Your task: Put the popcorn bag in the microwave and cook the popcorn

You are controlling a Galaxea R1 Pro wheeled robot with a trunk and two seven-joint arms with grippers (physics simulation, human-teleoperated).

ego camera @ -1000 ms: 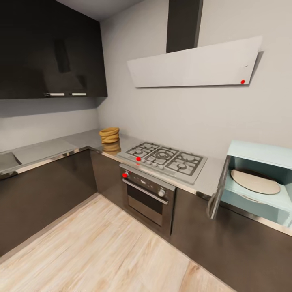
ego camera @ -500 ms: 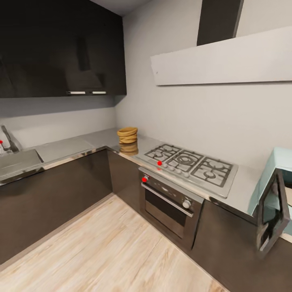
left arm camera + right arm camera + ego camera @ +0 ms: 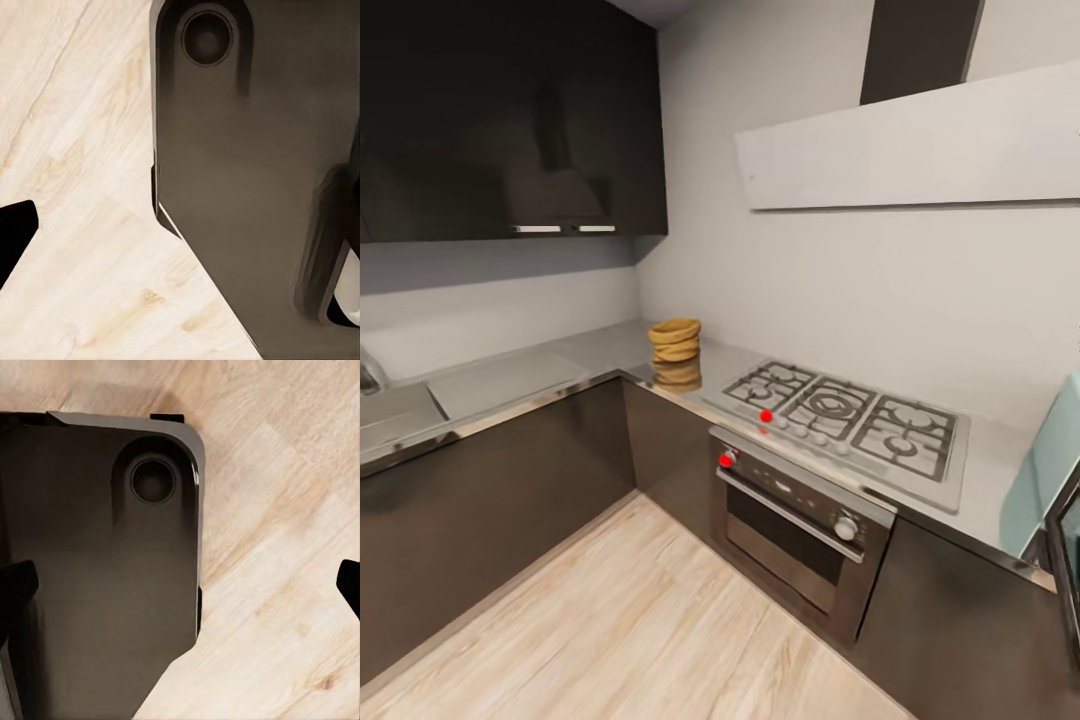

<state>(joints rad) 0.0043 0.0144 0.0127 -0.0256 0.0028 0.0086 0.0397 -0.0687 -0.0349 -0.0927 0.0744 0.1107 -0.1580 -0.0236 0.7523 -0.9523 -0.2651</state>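
The tan-orange popcorn bag (image 3: 675, 340) sits slumped on the pale grey countertop (image 3: 510, 375), in the corner just left of the gas hob. The popcorn is out of view. At the far right edge of the head view are a pale blue side of the microwave (image 3: 1050, 465) and a sliver of its dark-framed open door (image 3: 1068, 560). In the wrist views both grippers hang over the wooden floor beside my dark base. The right gripper (image 3: 180, 585) is open, a black fingertip at each edge. The left gripper (image 3: 180, 217) looks open, with one fingertip (image 3: 13, 234) showing.
A steel gas hob (image 3: 850, 415) with red-marked knobs lies between the bag and the microwave, above a built-in oven (image 3: 800, 515). A white extractor hood (image 3: 920, 150) hangs overhead. A sink (image 3: 390, 415) sits far left. Dark cabinets line both walls around the wooden floor (image 3: 610, 620).
The head camera has moved, so the whole picture has shifted right and the microwave has slid almost out at the right edge. The bag stays on the countertop.
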